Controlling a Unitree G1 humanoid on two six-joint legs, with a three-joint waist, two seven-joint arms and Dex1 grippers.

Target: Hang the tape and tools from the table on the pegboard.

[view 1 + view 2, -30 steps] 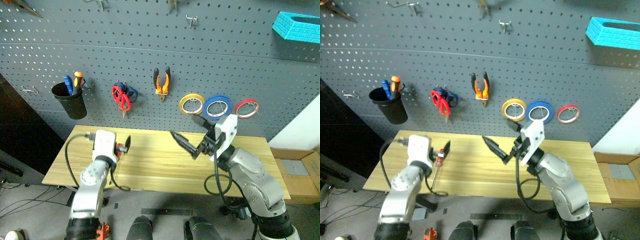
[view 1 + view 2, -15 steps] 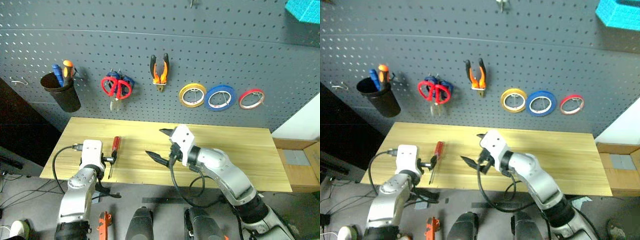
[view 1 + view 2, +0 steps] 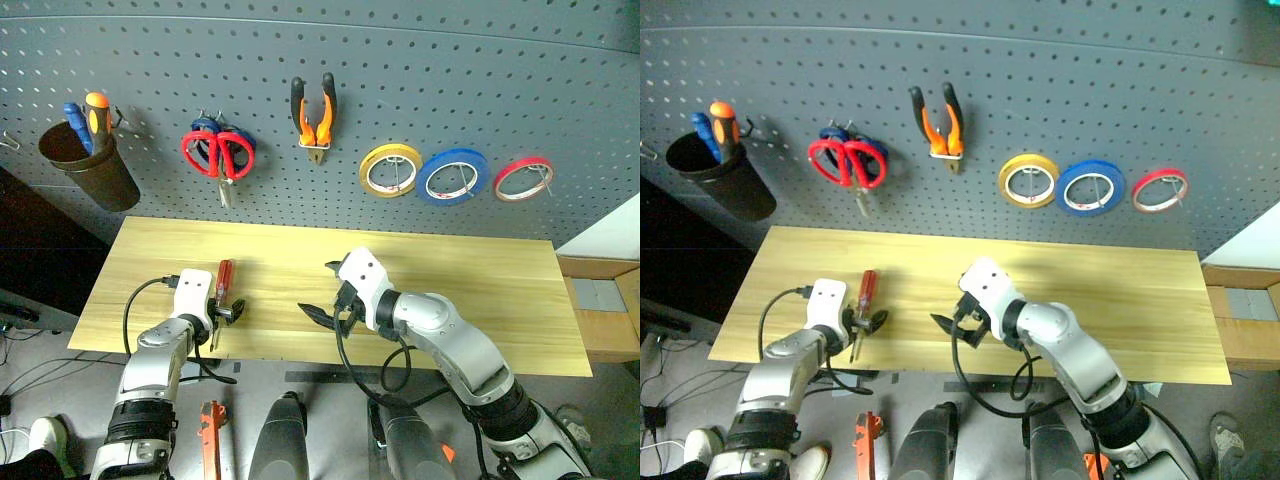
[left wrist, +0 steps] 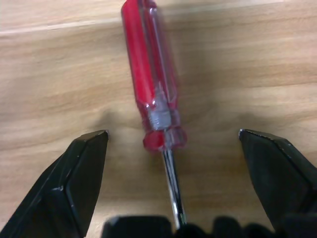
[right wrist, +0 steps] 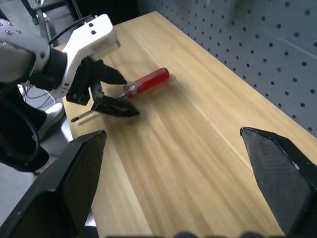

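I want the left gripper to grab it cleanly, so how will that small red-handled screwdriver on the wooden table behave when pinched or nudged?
The small screwdriver with the clear red plastic handle looks rigid and probably light. Its handle seems rounded and glossy, so it may roll on the light wooden table if nudged and could slip between the open left gripper fingers. The thin metal shaft offers little to grip; the handle seems safer.

On the pegboard hung red-handled scissors, orange pliers, and yellow, blue and red tape rolls. On the table a red-handled screwdriver lay near the left end, with the left gripper, fingers apart, at its shaft. The right gripper hovered open mid-table.
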